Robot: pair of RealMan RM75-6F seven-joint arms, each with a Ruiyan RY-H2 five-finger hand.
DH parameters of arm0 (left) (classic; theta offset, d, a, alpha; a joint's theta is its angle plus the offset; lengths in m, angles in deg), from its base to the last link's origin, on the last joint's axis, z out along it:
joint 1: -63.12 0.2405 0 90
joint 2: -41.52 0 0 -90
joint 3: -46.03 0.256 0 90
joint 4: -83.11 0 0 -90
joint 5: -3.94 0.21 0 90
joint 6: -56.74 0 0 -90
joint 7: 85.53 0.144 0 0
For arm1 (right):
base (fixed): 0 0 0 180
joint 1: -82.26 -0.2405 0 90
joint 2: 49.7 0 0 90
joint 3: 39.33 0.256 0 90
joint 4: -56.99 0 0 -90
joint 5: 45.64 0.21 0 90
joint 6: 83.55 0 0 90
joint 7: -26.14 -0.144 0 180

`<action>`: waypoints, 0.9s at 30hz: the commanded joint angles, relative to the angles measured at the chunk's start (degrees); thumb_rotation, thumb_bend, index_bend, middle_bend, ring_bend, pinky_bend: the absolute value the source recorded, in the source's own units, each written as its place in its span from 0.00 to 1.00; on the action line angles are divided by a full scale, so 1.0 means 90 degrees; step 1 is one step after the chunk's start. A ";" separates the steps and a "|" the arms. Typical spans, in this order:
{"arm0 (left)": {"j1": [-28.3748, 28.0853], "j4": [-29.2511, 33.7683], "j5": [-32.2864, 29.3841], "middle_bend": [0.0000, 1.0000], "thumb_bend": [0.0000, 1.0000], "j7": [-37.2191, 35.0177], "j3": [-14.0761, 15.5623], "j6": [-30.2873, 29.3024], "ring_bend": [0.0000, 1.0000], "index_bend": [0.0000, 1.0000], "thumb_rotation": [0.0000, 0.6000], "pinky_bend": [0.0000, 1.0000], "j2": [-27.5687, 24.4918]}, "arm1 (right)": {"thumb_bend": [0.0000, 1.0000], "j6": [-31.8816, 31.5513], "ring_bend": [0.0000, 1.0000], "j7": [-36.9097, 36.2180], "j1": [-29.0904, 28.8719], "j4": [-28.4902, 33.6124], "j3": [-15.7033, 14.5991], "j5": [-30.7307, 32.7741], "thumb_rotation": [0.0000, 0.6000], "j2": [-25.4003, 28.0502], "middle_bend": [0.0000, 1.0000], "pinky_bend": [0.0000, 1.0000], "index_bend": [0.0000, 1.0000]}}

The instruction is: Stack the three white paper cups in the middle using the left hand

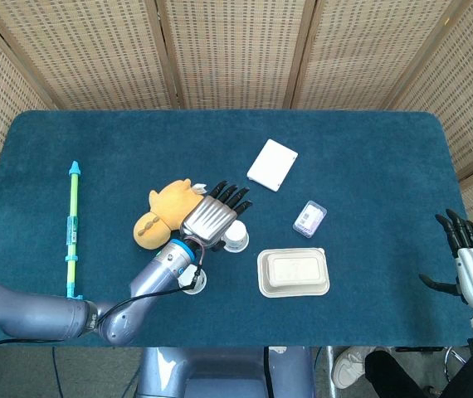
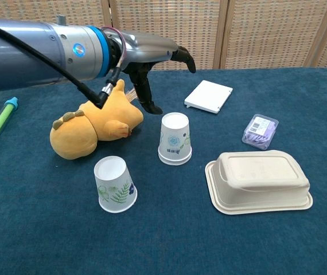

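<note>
Two white paper cups stand upside down, one nested over the other, as a stack at the table's middle; in the head view the stack peeks out beside my left hand. A third cup with a leaf print stands alone, upside down, nearer the front; in the head view this cup is partly hidden by my left forearm. My left hand hovers above and behind the stack, fingers spread, holding nothing; the same left hand shows from above. My right hand hangs open at the far right edge.
A yellow plush toy lies left of the stack. A beige lidded food container sits to the right, with a small purple packet and a white flat box behind it. A green bubble wand lies far left.
</note>
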 commanded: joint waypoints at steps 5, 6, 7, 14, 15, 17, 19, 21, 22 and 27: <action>0.0855 0.1122 0.1639 0.00 0.26 -0.0431 0.0718 -0.0422 0.00 0.19 1.00 0.00 -0.1003 | 0.07 -0.0011 0.00 0.0096 0.0005 0.0041 0.0018 0.0045 1.00 0.0000 0.00 0.02 0.00; 0.1018 0.1292 0.1896 0.00 0.26 -0.0472 0.0890 -0.0496 0.00 0.19 1.00 0.00 -0.1169 | 0.07 -0.0042 0.00 0.0128 0.0015 0.0065 0.0023 0.0040 1.00 0.0006 0.00 0.02 0.00; 0.1211 0.1474 0.2188 0.00 0.26 -0.0531 0.1075 -0.0630 0.00 0.19 1.00 0.00 -0.1339 | 0.07 -0.0072 0.00 0.0159 0.0026 0.0091 0.0022 0.0028 1.00 0.0012 0.00 0.02 0.00; 0.2036 0.1646 0.3649 0.00 0.26 -0.1091 0.1698 -0.1005 0.00 0.21 1.00 0.00 -0.1834 | 0.07 -0.0130 0.00 0.0250 0.0059 0.0158 0.0025 0.0036 1.00 0.0022 0.00 0.02 0.00; 0.2131 0.1626 0.3796 0.00 0.26 -0.1148 0.1757 -0.1047 0.00 0.22 1.00 0.00 -0.1869 | 0.07 -0.0137 0.00 0.0260 0.0062 0.0162 0.0026 0.0038 1.00 0.0021 0.00 0.03 0.00; 0.2304 0.1574 0.4060 0.00 0.26 -0.1257 0.1855 -0.1108 0.00 0.24 1.00 0.00 -0.1904 | 0.07 -0.0149 0.00 0.0270 0.0068 0.0167 0.0027 0.0036 1.00 0.0019 0.00 0.03 0.00; 0.2483 0.1457 0.4248 0.00 0.26 -0.1419 0.1957 -0.1089 0.00 0.25 1.00 0.00 -0.1878 | 0.07 -0.0173 0.00 0.0304 0.0071 0.0188 0.0029 0.0020 1.00 0.0017 0.00 0.03 0.00; 0.2578 0.1307 0.4322 0.00 0.26 -0.1489 0.1986 -0.0985 0.00 0.25 1.00 0.00 -0.1806 | 0.07 -0.0190 0.00 0.0333 0.0076 0.0216 0.0025 0.0002 1.00 0.0016 0.00 0.03 0.00; 0.2606 0.1246 0.4318 0.00 0.26 -0.1496 0.1985 -0.0926 0.00 0.25 1.00 0.00 -0.1764 | 0.07 -0.0194 0.00 0.0345 0.0076 0.0227 0.0021 -0.0007 1.00 0.0016 0.00 0.03 0.00; 0.2692 0.0953 0.4167 0.00 0.26 -0.1476 0.1880 -0.0640 0.00 0.24 1.00 0.00 -0.1506 | 0.07 -0.0201 0.00 0.0387 0.0079 0.0257 0.0012 -0.0026 1.00 0.0017 0.00 0.03 0.00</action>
